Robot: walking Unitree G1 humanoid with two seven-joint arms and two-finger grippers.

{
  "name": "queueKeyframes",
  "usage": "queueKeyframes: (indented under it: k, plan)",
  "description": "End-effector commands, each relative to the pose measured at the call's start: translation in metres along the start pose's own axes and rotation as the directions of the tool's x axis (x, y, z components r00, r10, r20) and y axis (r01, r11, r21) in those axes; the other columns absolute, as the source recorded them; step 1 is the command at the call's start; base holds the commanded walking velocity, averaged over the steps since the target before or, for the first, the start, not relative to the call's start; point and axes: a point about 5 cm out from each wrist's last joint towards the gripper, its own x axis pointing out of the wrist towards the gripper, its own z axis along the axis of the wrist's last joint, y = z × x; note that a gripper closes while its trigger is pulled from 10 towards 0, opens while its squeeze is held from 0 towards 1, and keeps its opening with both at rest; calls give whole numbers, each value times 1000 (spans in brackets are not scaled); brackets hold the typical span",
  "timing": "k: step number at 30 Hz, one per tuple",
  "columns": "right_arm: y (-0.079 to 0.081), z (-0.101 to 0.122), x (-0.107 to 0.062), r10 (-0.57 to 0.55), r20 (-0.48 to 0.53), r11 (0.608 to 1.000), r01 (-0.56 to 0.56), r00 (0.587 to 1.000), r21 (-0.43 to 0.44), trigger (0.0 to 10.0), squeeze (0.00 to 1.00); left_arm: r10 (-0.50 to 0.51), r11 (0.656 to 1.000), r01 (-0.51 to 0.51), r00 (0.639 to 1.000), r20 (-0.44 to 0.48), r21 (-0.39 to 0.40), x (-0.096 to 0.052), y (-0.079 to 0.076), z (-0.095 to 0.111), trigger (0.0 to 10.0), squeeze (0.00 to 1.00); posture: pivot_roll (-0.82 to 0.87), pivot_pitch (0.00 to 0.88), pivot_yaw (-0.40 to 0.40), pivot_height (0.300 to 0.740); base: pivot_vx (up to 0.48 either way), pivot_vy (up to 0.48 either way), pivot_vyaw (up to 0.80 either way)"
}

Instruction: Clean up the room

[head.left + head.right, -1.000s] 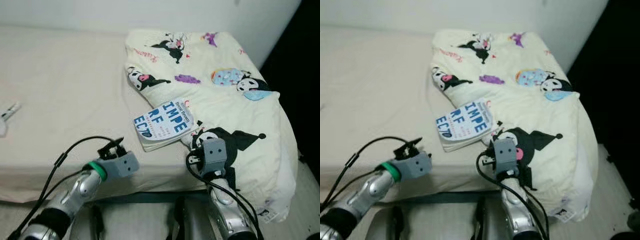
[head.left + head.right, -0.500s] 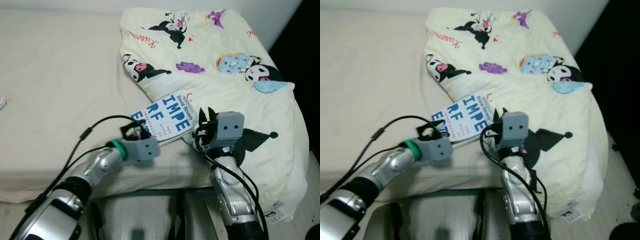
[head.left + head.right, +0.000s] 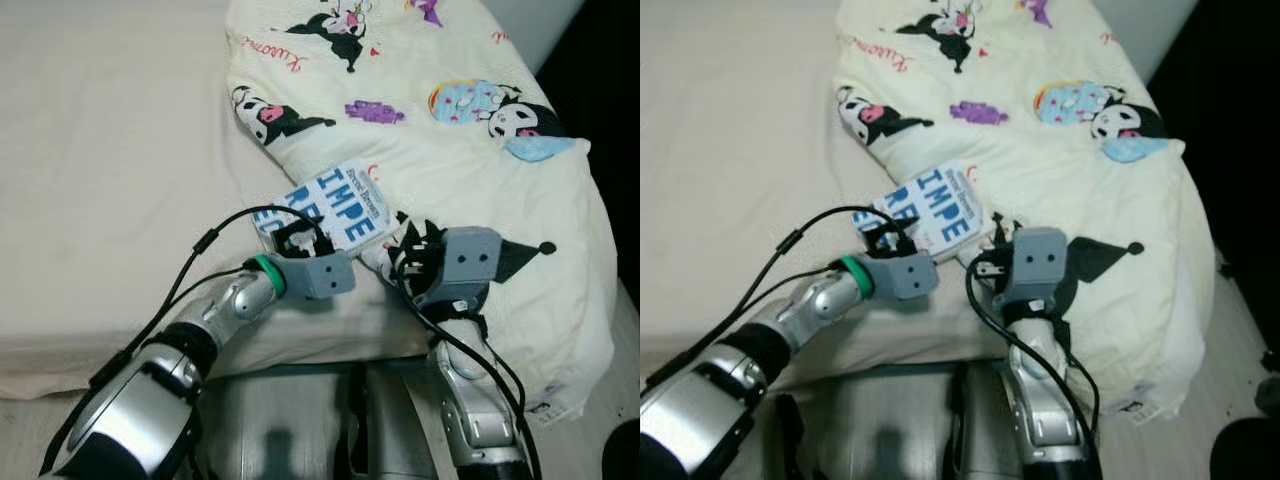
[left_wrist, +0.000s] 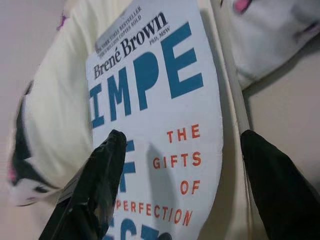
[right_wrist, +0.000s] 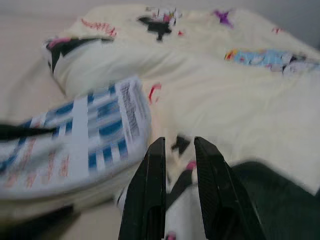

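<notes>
A white paperback book (image 3: pixel 340 203) with large blue letters lies on the bed, leaning on a cream blanket (image 3: pixel 440 150) printed with cartoon characters. My left gripper (image 3: pixel 291 234) is open at the book's near corner. In the left wrist view its fingers (image 4: pixel 102 175) stand wide apart with the book cover (image 4: pixel 160 115) between them. My right gripper (image 3: pixel 412 238) sits just right of the book, over the blanket's edge. In the right wrist view its fingers (image 5: pixel 152 185) are close together with nothing held, and the book (image 5: pixel 85 135) lies beside them.
The beige bed sheet (image 3: pixel 100 150) stretches away to the left. The mattress's front edge (image 3: pixel 60 355) runs just below my arms. The blanket hangs over the bed's right side, with pale floor (image 3: pixel 615 90) beyond it.
My left gripper has reached rightward from the bare sheet to the book's near corner. The right gripper has risen beside the book's right edge. The camera has tilted closer.
</notes>
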Motion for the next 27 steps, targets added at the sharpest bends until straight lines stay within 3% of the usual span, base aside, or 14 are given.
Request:
queueKeyframes:
  k: [1, 4, 5, 6, 8, 10, 11, 12, 16, 17, 18, 19, 20, 27]
  plan:
    - [-1, -4, -6, -10, -31, 1000, 10, 999, -2, 10000, 0, 0, 1000, -2, 998, -64, -21, -3, -1, -9, 10000, 812, -199, 339, 28, 515, 0, 0, 0]
    - [-1, -5, -8, -12, -37, 1000, 12, 999, -3, 10000, 0, -20, 996, 9, 992, -125, -89, -4, -2, -16, 10000, 737, -204, 345, 28, 515, 0, 0, 0]
    - [-1, -5, -9, -13, -41, 1000, 12, 999, -4, 10000, 0, -40, 982, 6, 983, -179, -188, -5, -4, -22, 10000, 0, -207, 350, 32, 515, 0, 0, 0]
    - [-1, -5, -9, -13, -41, 1000, 12, 999, -4, 10000, 0, -40, 982, 6, 983, -179, -188, -5, -4, -22, 10000, 0, -207, 350, 32, 515, 0, 0, 0]
    - [-2, -5, -11, -14, -47, 1000, 14, 999, -6, 10000, 0, -64, 944, -19, 969, -240, -330, -7, -6, -29, 10000, 0, -214, 352, 34, 515, 0, 0, 0]
    - [-2, -4, -11, -15, -49, 1000, 15, 999, -7, 10000, 0, -57, 960, -17, 965, -256, -279, -8, -6, -30, 10000, 0, -215, 353, 33, 515, 0, 0, 0]
    - [-3, -3, -11, -19, -52, 1000, 18, 998, -9, 10000, 0, -13, 1000, 13, 964, -266, -2, -9, -4, -33, 10000, 0, -215, 354, 34, 515, 0, 0, 0]
    - [-3, -3, -11, -20, -54, 1000, 19, 998, -10, 10000, 0, 4, 993, 25, 967, -254, 113, -10, -3, -34, 10000, 0, -215, 354, 34, 515, 0, 0, 0]
    - [-3, -2, -11, -21, -56, 1000, 20, 998, -11, 10000, 0, 9, 981, 46, 959, -282, 188, -13, -3, -40, 10000, 0, -216, 353, 35, 515, 0, 0, 0]
    - [-3, -2, -11, -21, -57, 1000, 21, 998, -11, 10000, 0, -3, 980, 61, 957, -291, 191, -15, -4, -43, 8314, 0, -216, 353, 34, 515, 0, 0, 0]
    - [-3, -2, -11, -21, -58, 1000, 21, 998, -12, 10000, 0, -22, 974, 89, 953, -301, 210, -19, -5, -47, 2510, 0, -216, 352, 34, 515, 0, 0, 0]
    - [-3, -2, -12, -21, -59, 1000, 21, 998, -12, 10000, 0, -37, 969, 109, 951, -306, 222, -20, -5, -49, 2510, 0, -216, 352, 34, 515, 0, 0, 0]
    - [-3, -2, -12, -21, -60, 1000, 21, 998, -12, 10000, 0, -51, 965, 128, 947, -316, 228, -23, -6, -52, 0, 0, -216, 352, 34, 515, 0, 0, 0]
    - [-4, -3, -12, -22, -67, 1000, 22, 997, -12, 10000, 0, 33, 941, 83, 943, -332, 329, -31, 8, -64, 0, 0, -203, 343, 33, 515, 0, 0, 0]
